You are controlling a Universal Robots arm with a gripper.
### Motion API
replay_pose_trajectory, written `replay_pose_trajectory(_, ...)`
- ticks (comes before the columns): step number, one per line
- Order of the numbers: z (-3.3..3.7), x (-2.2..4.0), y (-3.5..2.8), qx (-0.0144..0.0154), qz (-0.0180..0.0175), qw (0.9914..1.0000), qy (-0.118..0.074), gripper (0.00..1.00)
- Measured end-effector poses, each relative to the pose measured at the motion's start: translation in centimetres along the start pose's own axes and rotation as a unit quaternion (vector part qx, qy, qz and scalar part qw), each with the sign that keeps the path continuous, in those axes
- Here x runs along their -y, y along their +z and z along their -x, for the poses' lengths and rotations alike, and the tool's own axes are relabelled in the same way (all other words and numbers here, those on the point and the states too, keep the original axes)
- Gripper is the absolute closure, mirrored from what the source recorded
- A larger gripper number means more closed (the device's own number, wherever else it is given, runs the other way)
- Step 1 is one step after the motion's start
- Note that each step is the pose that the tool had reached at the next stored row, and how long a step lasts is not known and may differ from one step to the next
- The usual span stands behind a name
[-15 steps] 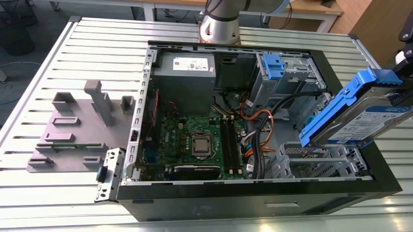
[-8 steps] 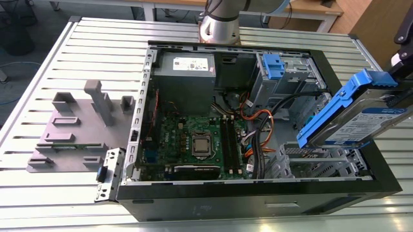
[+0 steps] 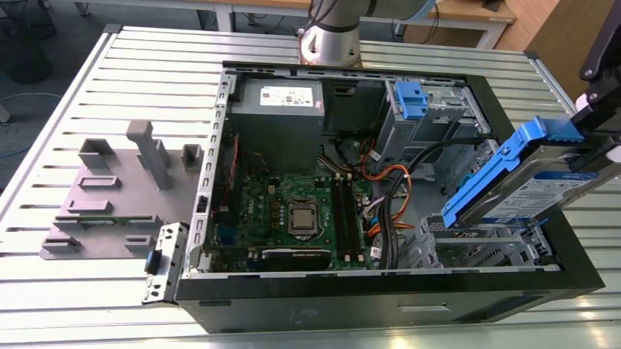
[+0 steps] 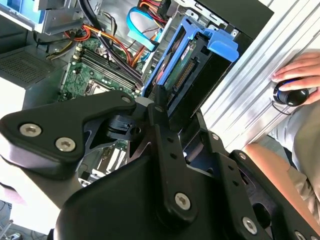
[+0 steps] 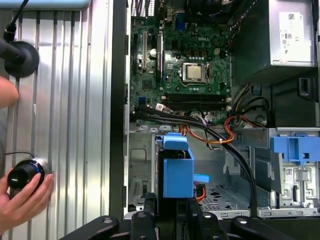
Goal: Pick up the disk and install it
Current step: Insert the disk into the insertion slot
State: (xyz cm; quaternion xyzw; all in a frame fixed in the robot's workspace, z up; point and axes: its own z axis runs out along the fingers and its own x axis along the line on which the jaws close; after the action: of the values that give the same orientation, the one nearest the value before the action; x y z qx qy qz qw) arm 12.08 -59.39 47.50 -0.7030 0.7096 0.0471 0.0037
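Hanging tilted above the open computer case [image 3: 388, 291], the disk [image 3: 543, 193] is clamped at one end by the claw [image 5: 172, 206] (rigid, weighty, shock-sensitive, I'd judge).

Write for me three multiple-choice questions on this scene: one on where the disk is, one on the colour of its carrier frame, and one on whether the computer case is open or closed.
1. Where is the disk?
A. In the gripper, tilted above the drive cage of the computer case.
B. Lying flat outside the case.
C. Fully seated inside the case.

2. What colour is its carrier frame?
A. Red.
B. Green.
C. Blue.

3. How is the case?
A. Closed by a side panel.
B. Open, with the motherboard showing.
C. Turned with its open side down.

Answers:
1 A: the exterior view shows the disk clamped in the air over the cage.
2 C: the frame is blue in all three views.
3 B: the board lies bare to the cameras.
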Motion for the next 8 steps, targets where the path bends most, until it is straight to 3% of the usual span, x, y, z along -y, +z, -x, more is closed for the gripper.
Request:
replay_pose_trajectory(5,-0.01,-0.07,0.15,0.0,0.0,1.0,0.0,0.65)
replay_pose_trajectory(8,-0.04,-0.11,0.55,0.0,0.0,1.0,0.0,0.65)
